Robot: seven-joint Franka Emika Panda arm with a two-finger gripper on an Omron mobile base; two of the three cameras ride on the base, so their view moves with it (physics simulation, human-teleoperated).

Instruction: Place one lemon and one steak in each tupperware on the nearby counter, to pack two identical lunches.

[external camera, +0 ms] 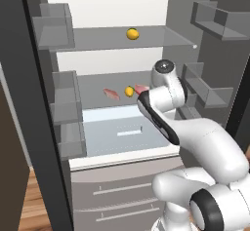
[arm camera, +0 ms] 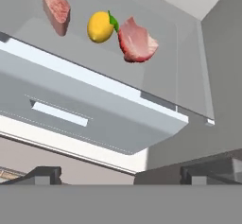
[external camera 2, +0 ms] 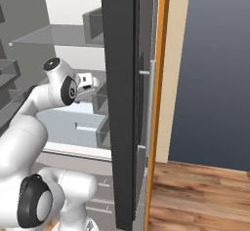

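1. Grey fridge interior, door swung open: glass shelves, side bins, and a pale drawer (external camera: 124, 130) with a light handle strip below the lower shelf (arm camera: 156, 76).
2. Lemon, upper (external camera: 132, 34): sits alone on the top shelf, at 12 o'clock in the left base view.
3. Lemon, lower (arm camera: 100, 26): on the lower shelf, between the two steaks; its green tip points toward the rounder one.
4. Steak, elongated (arm camera: 56, 5): at 9 o'clock of the lower lemon in the hand view, a small gap apart.
5. Steak, rounder (arm camera: 137, 41): at 3 o'clock of that lemon, just beside it, nearly touching.
6. Gripper (arm camera: 120, 175): jaws spread fully wide, nothing between them; both dark fingertips (arm camera: 45, 175) show at 6 o'clock of the hand view, short of the shelf and in front of the drawer.
7. Arm (external camera: 168, 98): white, reaching into the fridge at lower-shelf height.
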